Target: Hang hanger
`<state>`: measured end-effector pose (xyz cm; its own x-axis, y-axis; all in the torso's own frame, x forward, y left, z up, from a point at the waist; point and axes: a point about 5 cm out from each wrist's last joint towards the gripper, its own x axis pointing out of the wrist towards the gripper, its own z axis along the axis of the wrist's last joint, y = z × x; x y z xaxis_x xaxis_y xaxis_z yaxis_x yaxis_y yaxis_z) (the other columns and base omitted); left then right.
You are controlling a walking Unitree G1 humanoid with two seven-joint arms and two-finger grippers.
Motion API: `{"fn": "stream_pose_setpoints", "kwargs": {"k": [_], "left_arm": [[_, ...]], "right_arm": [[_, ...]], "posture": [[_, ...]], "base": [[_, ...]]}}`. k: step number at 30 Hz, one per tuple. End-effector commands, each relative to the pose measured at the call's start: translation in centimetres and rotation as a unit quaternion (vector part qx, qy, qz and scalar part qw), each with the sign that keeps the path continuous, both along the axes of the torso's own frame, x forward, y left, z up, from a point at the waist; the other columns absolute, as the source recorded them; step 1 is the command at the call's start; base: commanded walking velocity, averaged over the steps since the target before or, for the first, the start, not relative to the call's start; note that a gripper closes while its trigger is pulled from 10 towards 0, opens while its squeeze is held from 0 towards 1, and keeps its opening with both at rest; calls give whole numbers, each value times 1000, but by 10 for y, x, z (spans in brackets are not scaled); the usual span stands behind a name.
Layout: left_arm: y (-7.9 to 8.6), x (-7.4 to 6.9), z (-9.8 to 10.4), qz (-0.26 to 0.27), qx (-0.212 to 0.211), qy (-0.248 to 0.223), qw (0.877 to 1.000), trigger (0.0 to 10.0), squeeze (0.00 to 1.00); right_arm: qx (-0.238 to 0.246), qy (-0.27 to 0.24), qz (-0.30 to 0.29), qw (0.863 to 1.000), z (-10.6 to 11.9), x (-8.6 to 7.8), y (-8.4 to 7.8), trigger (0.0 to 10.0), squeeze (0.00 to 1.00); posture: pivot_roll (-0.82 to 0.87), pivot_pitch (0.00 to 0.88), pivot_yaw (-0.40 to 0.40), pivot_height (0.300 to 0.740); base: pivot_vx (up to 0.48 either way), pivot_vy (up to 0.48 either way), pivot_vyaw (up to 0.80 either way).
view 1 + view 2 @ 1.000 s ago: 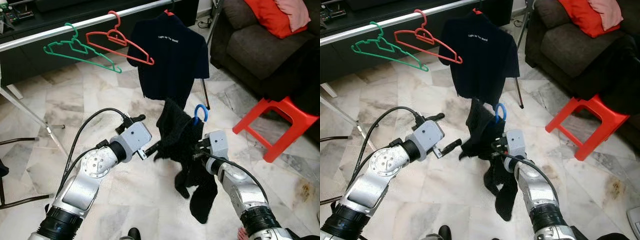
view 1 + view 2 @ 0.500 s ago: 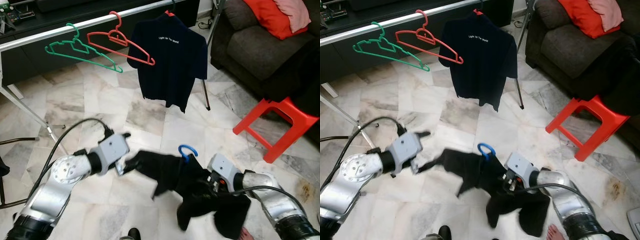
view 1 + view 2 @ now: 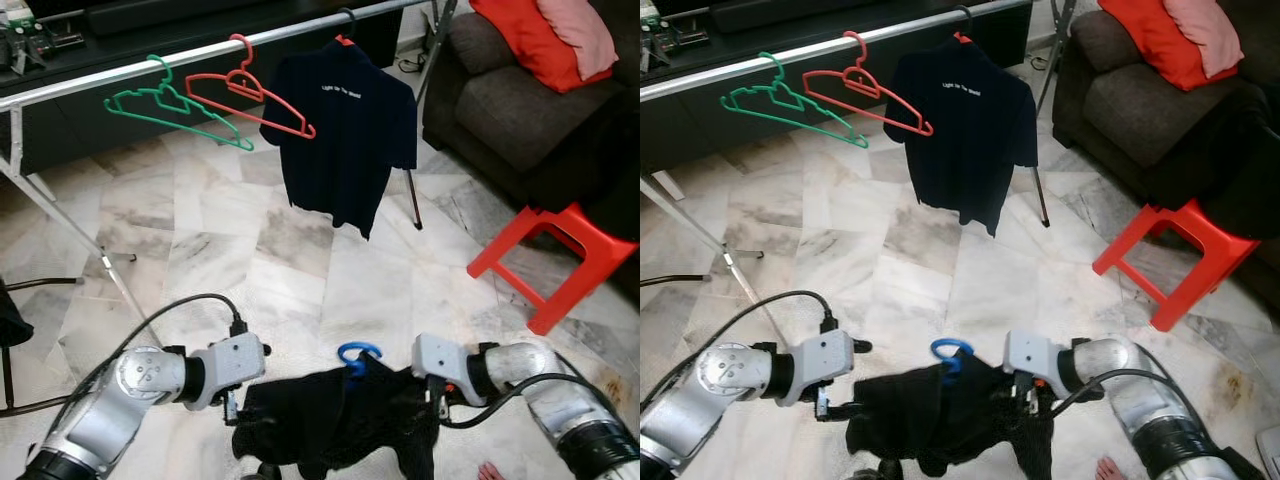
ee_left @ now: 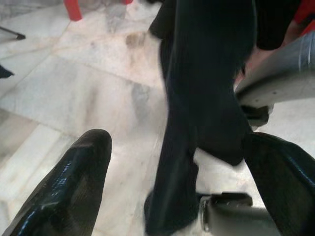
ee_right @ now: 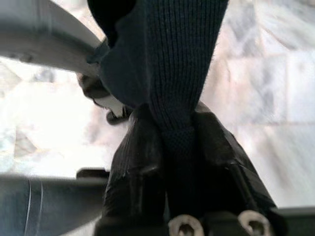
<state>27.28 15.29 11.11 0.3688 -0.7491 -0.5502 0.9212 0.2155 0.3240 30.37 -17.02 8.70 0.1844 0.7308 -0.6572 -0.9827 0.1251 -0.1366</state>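
While both arms sit low in front of the robot, here is how things stand:

Garment: a black knitted garment [image 3: 335, 425] stretches between the two grippers, low above the marble floor [image 3: 210, 215], sagging in the middle.

Hanger: the blue hanger [image 3: 357, 354] sits inside that garment, its hook poking up at the top edge, about midway between the arms.

Right gripper: the right gripper [image 5: 172, 152] is clamped tight on a fold of the dark knit; the wrist view has the cloth squeezed between both black fingers [image 5: 135, 162].

Left gripper: the left gripper [image 4: 172, 182] has its fingers spread wide, and the black cloth hangs down through the gap; whether either finger [image 4: 74, 182] touches the cloth is hard to tell.

Rail: the silver clothes rail [image 3: 90, 85] runs across the top of the scene, well apart from the garment.

On the rail: a green hanger [image 3: 170, 105], a red hanger [image 3: 250, 90], and a dark navy T-shirt [image 3: 345, 135] with small white print.

Right side: a red stool [image 3: 550, 255] stands by a dark sofa [image 3: 500, 95] with an orange cushion [image 3: 530, 45].
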Motion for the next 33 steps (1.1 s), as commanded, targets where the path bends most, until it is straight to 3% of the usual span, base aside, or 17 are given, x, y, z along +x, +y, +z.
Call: {"fn": "stream_pose_setpoints", "kwargs": {"k": [1,6,18,24,25,26,27,28,32,33], "left_arm": [[-6,-1,-4,-13,13,4,1000,10000,0],[-6,-4,-14,-16,17,32,999,10000,0],[-8,-7,-29,-14,19,73,997,10000,0],[-18,-4,-26,-3,-33,89,995,9569,0],[-20,-2,-25,2,-46,92,995,4824,0],[-21,-2,-25,3,-52,94,994,3961,0],[-22,-2,-25,4,-59,96,994,2392,0],[-23,-1,-25,5,-59,97,994,0,0],[-24,-1,-27,6,-57,99,993,196,0],[-24,-1,-26,6,-58,100,993,627,0]], "right_arm": [[9,-3,19,1000,2,0,8,0,0],[11,8,56,998,-1,-3,17,0,0],[11,7,73,997,1,-3,23,0,0],[19,-4,73,997,6,1,28,0,0],[21,-3,78,997,6,1,30,0,0],[23,-4,79,997,7,1,31,0,0],[24,-5,80,996,7,0,31,0,0],[25,-6,80,996,7,1,32,0,0],[31,-7,79,996,7,1,36,0,0],[34,-8,80,996,8,0,37,0,0]], "posture": [[-5,171,-21,740],[-6,167,-24,740],[-16,148,-25,740],[-21,137,-26,740],[-21,138,-26,740],[-21,137,-27,740],[-20,137,-28,740],[-20,139,-28,740],[-21,147,-31,740],[-21,150,-31,740]], "base": [[0,0,0],[0,0,0],[0,0,0],[0,0,0],[0,0,0],[0,0,0],[0,0,0],[0,0,0],[0,0,0],[0,0,0]]}}
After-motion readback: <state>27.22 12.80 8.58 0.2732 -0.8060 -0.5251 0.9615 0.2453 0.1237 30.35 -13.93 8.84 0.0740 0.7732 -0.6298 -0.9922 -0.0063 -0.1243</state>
